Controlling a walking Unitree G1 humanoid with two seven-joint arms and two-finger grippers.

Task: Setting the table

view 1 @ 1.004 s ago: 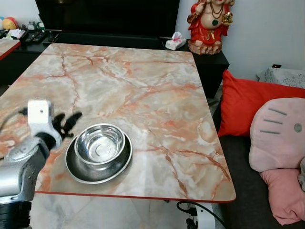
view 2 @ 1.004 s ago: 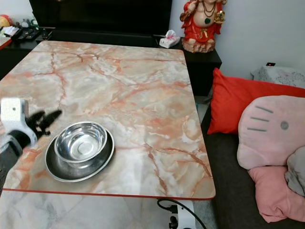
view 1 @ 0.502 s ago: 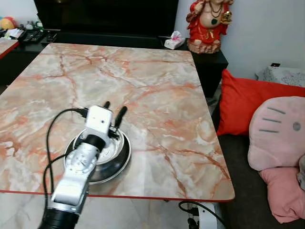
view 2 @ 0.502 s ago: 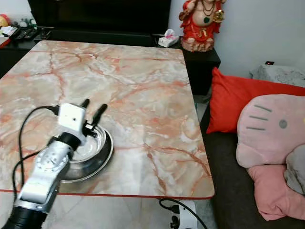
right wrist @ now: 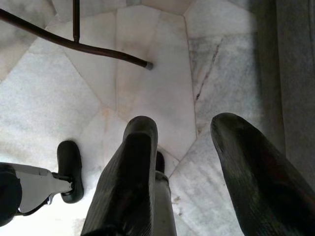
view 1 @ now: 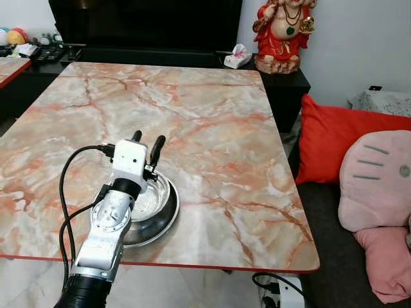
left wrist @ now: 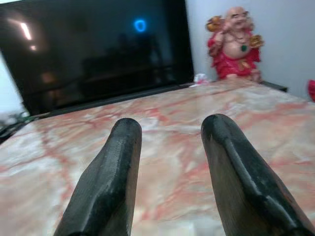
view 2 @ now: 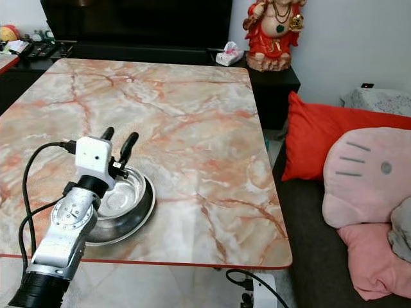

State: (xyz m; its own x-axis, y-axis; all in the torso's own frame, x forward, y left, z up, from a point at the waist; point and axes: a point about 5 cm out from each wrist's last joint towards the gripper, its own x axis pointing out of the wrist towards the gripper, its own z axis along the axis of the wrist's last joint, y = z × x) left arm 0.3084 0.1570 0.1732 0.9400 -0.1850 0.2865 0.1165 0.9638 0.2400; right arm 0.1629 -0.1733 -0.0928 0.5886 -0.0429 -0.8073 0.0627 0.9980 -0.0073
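Note:
A steel bowl [view 1: 155,196] sits in a steel plate [view 1: 164,222] near the front left of the marble table [view 1: 212,128]. My left arm reaches over them from the near edge and covers their left side. My left gripper [view 1: 146,142] hovers just past the bowl's far rim, open, with nothing between its fingers [left wrist: 115,162]. In the left wrist view it looks across the tabletop toward a dark screen. My right gripper [right wrist: 189,132] hangs open above the pale tiled floor [right wrist: 147,73].
A red statue [view 1: 279,35] and a tissue pack [view 1: 236,56] stand on the dark cabinet behind the table. A red cushion [view 1: 340,141] and pink cushions [view 1: 379,186] lie to the right. My right arm's cable [view 1: 276,282] loops above the floor by the table's front right corner.
My left arm swung from left of the bowl to over it, its open gripper now past the far rim. Bowl and plate stayed put. The camera shifted slightly.

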